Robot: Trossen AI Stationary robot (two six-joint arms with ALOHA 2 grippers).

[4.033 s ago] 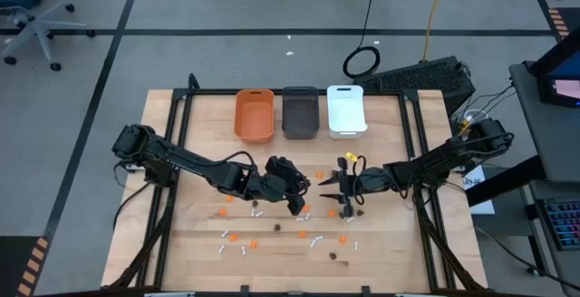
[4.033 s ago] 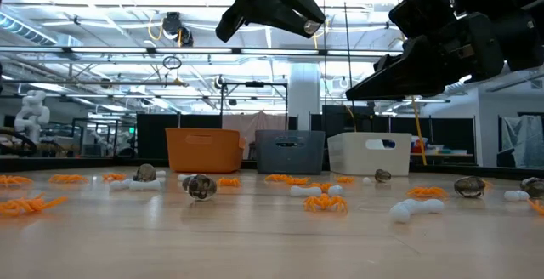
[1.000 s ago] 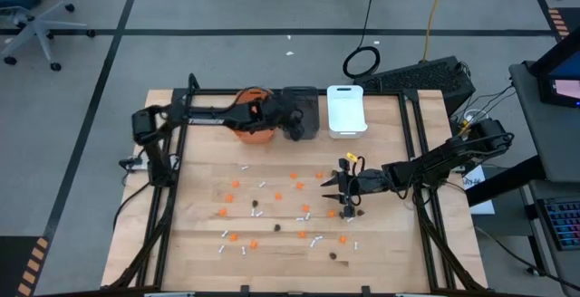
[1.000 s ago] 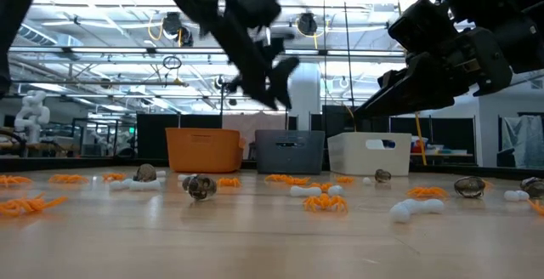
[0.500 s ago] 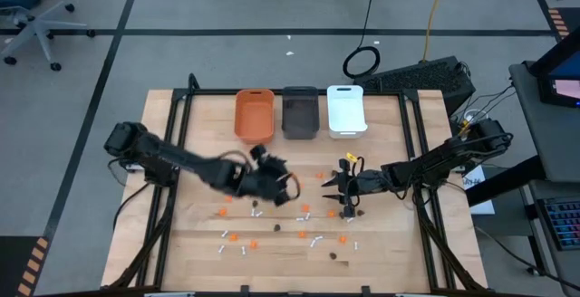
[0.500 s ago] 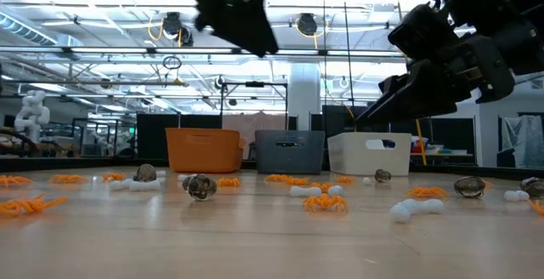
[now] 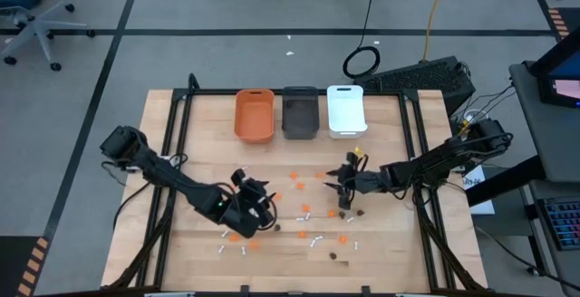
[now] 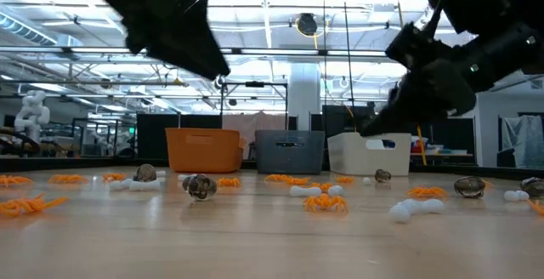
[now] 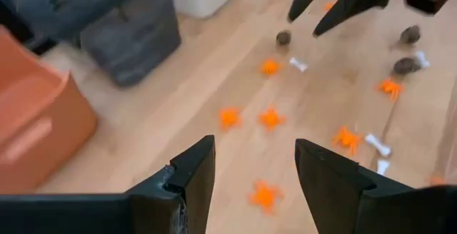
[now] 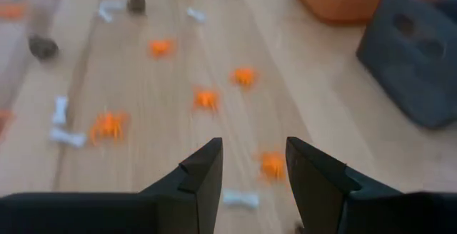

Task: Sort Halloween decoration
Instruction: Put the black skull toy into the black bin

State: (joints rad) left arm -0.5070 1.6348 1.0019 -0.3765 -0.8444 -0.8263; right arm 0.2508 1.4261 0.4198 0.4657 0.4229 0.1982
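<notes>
Grippers: we are seeing the left gripper [image 9: 253, 164] hovering with fingers parted and empty above scattered orange spiders [image 9: 270, 118]; the right gripper [image 10: 253, 164], likewise parted and empty, is hanging over orange spiders, white bones [image 10: 68, 138] and dark lumps [image 10: 42, 46].

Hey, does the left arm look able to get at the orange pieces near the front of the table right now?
Probably yes. The left gripper hovers with open, empty jaws right over the scattered orange pieces at the table's front left, and nothing lies between. The right gripper sits well off to the other side.
</notes>
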